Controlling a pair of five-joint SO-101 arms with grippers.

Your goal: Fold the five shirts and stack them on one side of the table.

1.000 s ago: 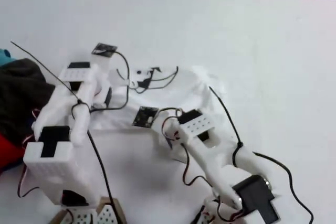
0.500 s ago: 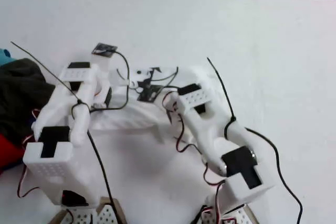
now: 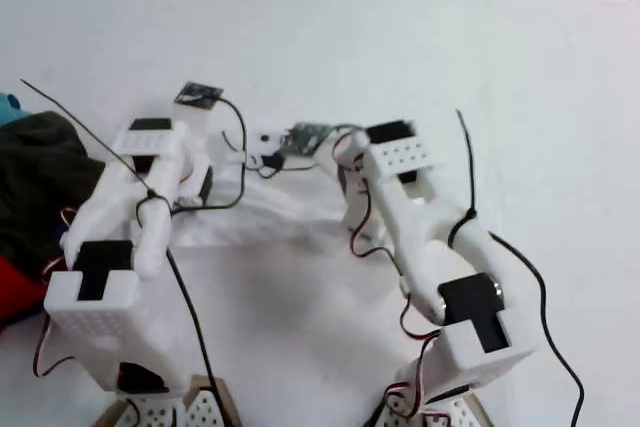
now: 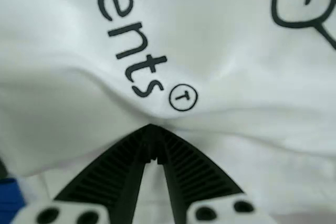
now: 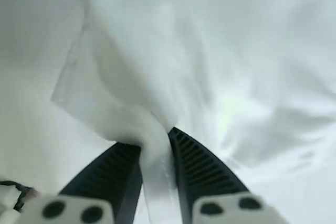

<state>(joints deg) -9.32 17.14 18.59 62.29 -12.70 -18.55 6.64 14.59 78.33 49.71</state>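
1. One white printed shirt (image 3: 280,217) lies under both of your arms, partly doubled over; the fold looks unfinished.
2. Your left gripper (image 4: 152,153) has its jaws pinched together on a crease of it at their tips.
3. Your right gripper (image 5: 155,153) clamps a bunched edge between its jaws.
4. Dark and red garments (image 3: 30,197) heap well beyond the left jaws, apparently unfolded, so most work remains.
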